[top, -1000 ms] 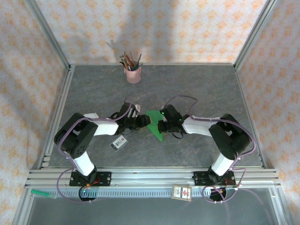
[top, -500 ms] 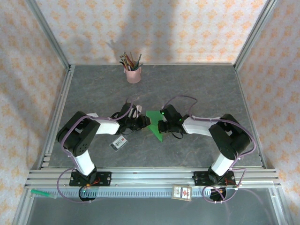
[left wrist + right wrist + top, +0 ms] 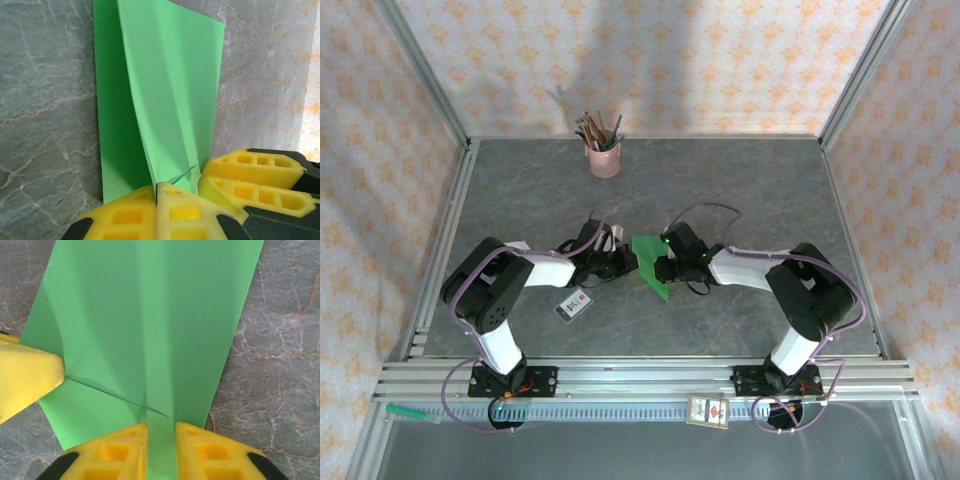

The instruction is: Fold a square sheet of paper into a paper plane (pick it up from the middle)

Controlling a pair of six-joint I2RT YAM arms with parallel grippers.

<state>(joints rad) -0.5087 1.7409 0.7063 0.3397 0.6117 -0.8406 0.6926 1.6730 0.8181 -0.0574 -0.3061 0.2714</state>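
The thin bright green paper sheet (image 3: 170, 75) looks matt, smooth, sharply creased; grey marbled tabletop (image 3: 45, 100) stone-like, faintly sheened.

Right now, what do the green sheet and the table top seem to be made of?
The green sheet: thin matte paper, going by its crisp creases and one flap lifting. The table top: grey stone-look surface with pale veins; real stone, laminate or printed mat, cannot tell.

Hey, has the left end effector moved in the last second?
Hardly: the left end effector has stayed in about the same place, only closing on the green paper.
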